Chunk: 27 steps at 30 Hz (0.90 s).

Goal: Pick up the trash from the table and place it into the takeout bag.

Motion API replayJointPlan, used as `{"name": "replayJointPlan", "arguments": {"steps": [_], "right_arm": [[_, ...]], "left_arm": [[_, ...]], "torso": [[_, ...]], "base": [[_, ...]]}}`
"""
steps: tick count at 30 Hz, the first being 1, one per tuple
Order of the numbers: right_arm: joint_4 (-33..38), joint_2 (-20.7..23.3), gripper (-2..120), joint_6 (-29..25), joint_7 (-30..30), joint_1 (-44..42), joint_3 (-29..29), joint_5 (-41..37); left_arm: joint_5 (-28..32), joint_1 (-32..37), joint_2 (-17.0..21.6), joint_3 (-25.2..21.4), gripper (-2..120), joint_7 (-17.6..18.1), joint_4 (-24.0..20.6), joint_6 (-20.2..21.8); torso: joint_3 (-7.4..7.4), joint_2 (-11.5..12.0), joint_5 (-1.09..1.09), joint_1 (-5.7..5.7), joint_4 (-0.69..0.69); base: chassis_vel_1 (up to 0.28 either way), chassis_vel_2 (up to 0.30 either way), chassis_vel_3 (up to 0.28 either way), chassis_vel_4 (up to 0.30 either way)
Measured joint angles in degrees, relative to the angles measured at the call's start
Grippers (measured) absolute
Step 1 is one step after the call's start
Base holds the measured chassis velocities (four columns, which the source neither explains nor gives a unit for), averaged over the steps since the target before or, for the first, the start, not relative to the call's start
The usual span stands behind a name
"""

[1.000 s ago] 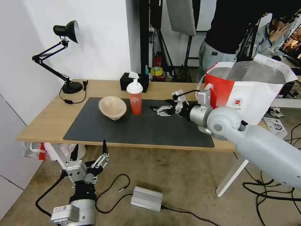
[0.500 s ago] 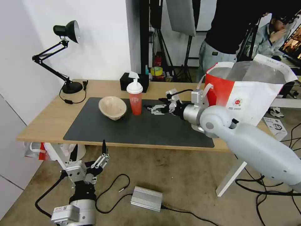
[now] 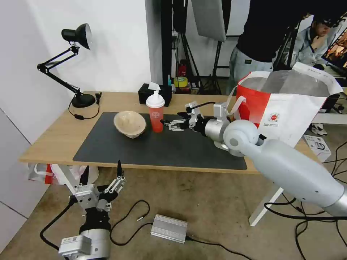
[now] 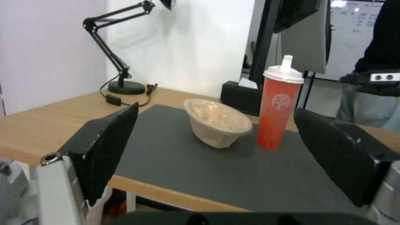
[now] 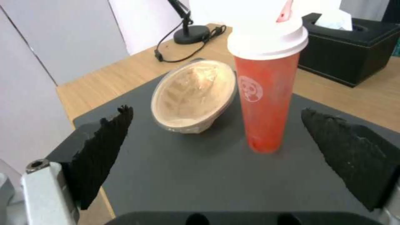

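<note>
Red translucent cup with white lid (image 3: 155,112), upright on the table's dark grey mat (image 3: 108,148): right gripper (image 3: 170,125) is closing in from the takeout-bag side, fingers spread, empty, now just beside it; grasp imminent.

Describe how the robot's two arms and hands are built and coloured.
Both arms are smooth light-grey shells with rounded joints. The right hand has a silver cylindrical wrist, black fingers and a thin black cable looping over it. The left hand has a silver block base, black pointed fingers, a black cable and a small label.
</note>
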State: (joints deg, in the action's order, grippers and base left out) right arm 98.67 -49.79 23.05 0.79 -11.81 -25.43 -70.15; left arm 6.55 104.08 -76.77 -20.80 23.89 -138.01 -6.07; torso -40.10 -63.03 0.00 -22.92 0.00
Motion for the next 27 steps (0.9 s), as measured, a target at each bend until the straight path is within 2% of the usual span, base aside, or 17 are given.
{"name": "replayJointPlan", "arguments": {"steps": [27], "right_arm": [[-5.70,-5.08,100,-0.15,-0.05,3.27,-2.44,1.58]], "left_arm": [[-0.04,0.19,-0.19,-0.01,100,0.05,-0.34,-0.09]], "torso": [[0.00,0.00,0.00,0.00,0.00]], "base": [[0.000,0.000,0.000,0.000]]}}
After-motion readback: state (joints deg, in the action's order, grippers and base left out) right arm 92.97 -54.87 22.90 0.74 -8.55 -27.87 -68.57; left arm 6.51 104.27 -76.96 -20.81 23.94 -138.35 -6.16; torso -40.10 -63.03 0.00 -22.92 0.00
